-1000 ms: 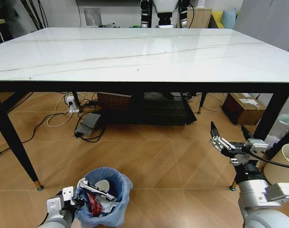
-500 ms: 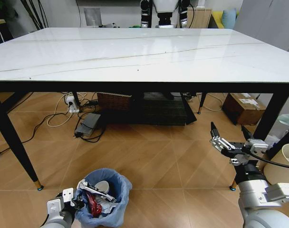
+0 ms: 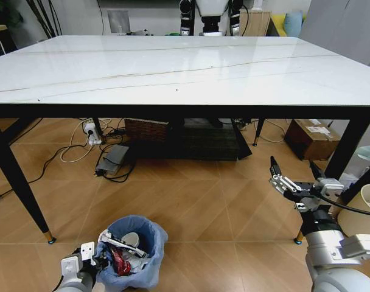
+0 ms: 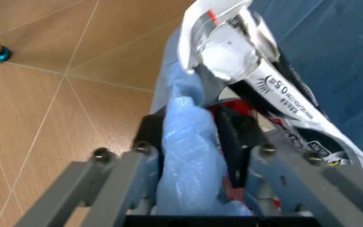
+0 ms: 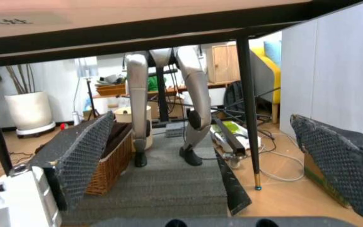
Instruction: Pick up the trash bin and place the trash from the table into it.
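two grippers show in the head view, both low near the floor. left gripper [image 3: 95,263] sits at the near left, opening at the rim of the trash bin [image 3: 133,252], w/ the blue bag liner loose between its fingers [image 4: 145,163] in the left wrist view. bin is beside that gripper, just in front of the table's near-left leg; can't tell if it's touching the tile floor [image 3: 197,207] or held just off it. trash [image 3: 121,252] is inside the bin: a long black-white stick wrapper [image 4: 276,90] lies across the top, red can [image 3: 119,260] under it, white lid and crumpled bits next to that. right gripper [image 3: 291,175] hangs at the near right, jaws spread wide, nothing in them; right wrist view looks between its 2 dotted pads [image 5: 83,156] under the table. farther off, the table [image 3: 173,70] w/ its white marble-look top, black edge and legs. under it a power strip [image 3: 91,131] w/ cables and a cardboard box [image 3: 313,137] at the right. behind the table stands another robot [image 3: 210,15].
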{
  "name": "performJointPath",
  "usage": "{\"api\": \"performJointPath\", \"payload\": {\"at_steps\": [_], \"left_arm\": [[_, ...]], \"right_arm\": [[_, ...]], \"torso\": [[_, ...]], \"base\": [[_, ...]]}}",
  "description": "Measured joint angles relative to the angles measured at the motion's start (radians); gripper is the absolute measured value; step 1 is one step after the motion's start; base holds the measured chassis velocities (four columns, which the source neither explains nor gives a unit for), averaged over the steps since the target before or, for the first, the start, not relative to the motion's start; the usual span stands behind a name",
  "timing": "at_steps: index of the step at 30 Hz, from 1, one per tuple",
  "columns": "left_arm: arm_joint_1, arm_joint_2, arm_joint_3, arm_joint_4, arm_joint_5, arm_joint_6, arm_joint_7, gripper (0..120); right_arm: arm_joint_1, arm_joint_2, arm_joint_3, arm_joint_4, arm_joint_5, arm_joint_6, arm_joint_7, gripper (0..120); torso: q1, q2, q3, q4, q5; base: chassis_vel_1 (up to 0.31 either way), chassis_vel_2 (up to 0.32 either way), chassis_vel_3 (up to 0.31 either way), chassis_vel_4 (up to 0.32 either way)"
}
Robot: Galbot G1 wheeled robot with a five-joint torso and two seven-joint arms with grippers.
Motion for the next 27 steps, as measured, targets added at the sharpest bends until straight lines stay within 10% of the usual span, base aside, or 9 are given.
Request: {"api": "performJointPath", "payload": {"at_steps": [18,27], "left_arm": [[0.108,-0.019,-0.019,-0.096,0.113,-0.074,0.084,98],[0.136,-0.025,-0.041,-0.153,0.266,-0.218,0.164,100]], "right_arm": [[0.004,-0.001,0.010,0.000,0.010,0.000,0.000,100],[0.007,0.000,0.010,0.000,0.019,0.000,0.002,100]], "torso": [[0.000,0.000,0.000,0.0001,0.0000],[0.000,0.000,0.000,0.0000,-0.0001]], "base": [[0.000,0.000,0.000,0.000],[0.000,0.000,0.000,0.000]]}}
